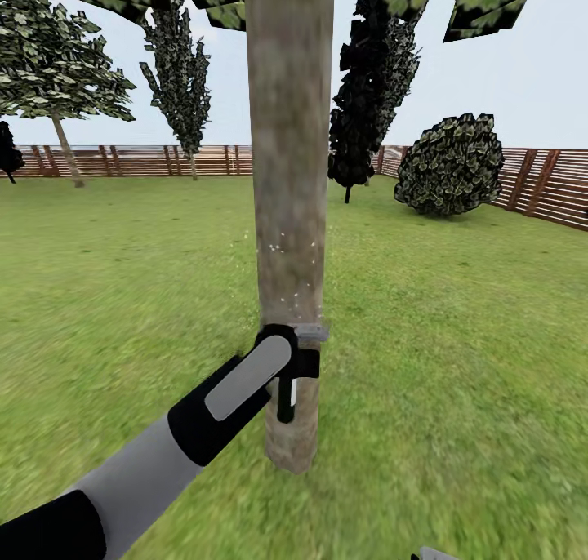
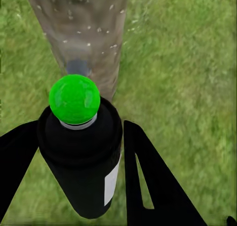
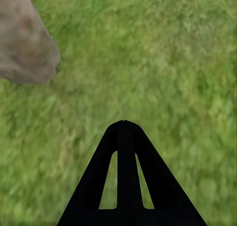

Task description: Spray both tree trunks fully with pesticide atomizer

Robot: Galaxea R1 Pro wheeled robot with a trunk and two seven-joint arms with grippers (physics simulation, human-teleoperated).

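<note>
Left hand (image 1: 287, 372) was clamped on the sprayer (image 2: 81, 152), its two dark fingers (image 2: 148, 186) pressed to either side of the black body, holding it just in front of the tree trunk (image 1: 290, 176). In the left wrist view the sprayer's green knob (image 2: 74, 98) sat at the top of the black body with the bark just beyond it, which suits aiming the spray at the trunk from close range. White specks (image 2: 98, 29) of pesticide dotted the bark ahead of the sprayer and, in the head view, a band of the trunk just above the hand; higher up the bark looked bare, so I judged the coverage only partial. Right hand (image 3: 123, 137) hung low over the grass (image 3: 163, 63) near the base of the trunk, fingers together and holding nothing, apparently kept clear of the spraying.
</note>
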